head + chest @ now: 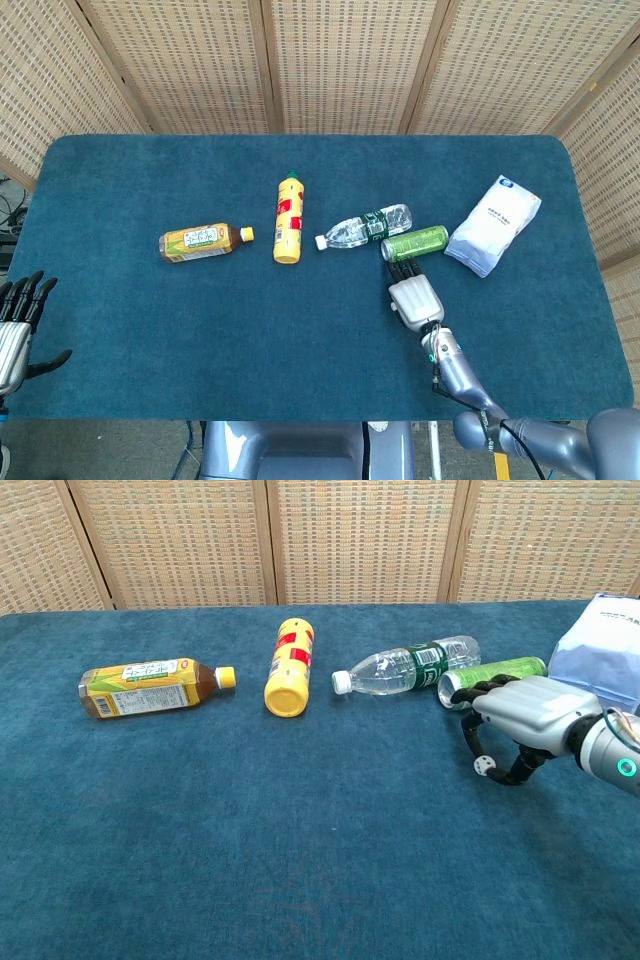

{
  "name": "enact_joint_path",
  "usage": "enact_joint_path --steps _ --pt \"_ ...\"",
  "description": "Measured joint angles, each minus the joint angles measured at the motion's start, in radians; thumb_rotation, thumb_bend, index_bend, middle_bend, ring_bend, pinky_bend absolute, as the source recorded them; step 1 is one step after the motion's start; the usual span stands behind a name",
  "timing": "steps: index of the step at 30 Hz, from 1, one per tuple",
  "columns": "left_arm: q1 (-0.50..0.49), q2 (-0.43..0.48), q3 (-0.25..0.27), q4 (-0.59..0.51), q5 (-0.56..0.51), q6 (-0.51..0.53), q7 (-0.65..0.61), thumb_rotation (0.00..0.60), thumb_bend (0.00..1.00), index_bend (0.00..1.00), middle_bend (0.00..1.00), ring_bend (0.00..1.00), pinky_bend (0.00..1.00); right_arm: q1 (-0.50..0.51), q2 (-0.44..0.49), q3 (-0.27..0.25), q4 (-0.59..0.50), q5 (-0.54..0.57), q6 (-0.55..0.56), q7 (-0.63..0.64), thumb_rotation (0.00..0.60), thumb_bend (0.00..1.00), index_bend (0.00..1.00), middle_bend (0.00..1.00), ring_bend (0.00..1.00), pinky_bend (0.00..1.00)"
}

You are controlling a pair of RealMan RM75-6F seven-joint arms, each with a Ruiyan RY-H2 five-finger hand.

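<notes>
While my right hand [525,720] reaches with fingers [470,692] spread and holding nothing, their tips sit at the green can [415,242] lying on the bench [300,340], just beside the water bottle [364,227] and white bag [493,224]. My left hand [18,320] hangs open off the bench's edge.

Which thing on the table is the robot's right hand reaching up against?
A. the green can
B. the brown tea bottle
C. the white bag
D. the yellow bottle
A: in both views the right hand has its fingertips at the near end of the green can, which lies on its side between the clear water bottle and the white bag; the tea and yellow bottles lie well off to the left.
</notes>
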Motion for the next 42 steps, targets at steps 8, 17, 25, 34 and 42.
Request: enact_joint_path --steps 8,17,25,34,42 --pt "-0.001 0.0 0.0 0.001 0.0 -0.001 -0.001 0.6 0.13 0.0 0.0 0.0 0.0 0.002 0.005 -0.007 -0.009 -0.012 0.019 -0.013 0.6 0.41 0.51 0.09 0.0 0.02" --pt "0.0 0.001 0.0 0.0 -0.001 0.001 -0.003 0.6 0.13 0.0 0.0 0.0 0.0 0.012 0.071 0.017 -0.135 -0.032 0.097 -0.098 0.6 0.41 0.51 0.09 0.0 0.03" --pt "0.002 0.001 0.0 0.001 0.0 0.003 -0.004 0.6 0.13 0.0 0.0 0.0 0.0 0.021 0.181 0.062 -0.297 -0.009 0.165 -0.197 0.6 0.41 0.51 0.09 0.0 0.04" --pt "0.001 -0.001 0.0 -0.002 0.0 0.003 0.004 0.6 0.13 0.0 0.0 0.0 0.0 0.028 0.305 0.106 -0.45 0.015 0.233 -0.264 0.6 0.41 0.51 0.09 0.0 0.05" --pt "0.002 -0.001 0.001 -0.001 0.002 0.006 0.003 0.6 0.13 0.0 0.0 0.0 0.0 0.029 0.34 0.103 -0.503 0.029 0.259 -0.273 0.6 0.4 0.51 0.09 0.0 0.05"
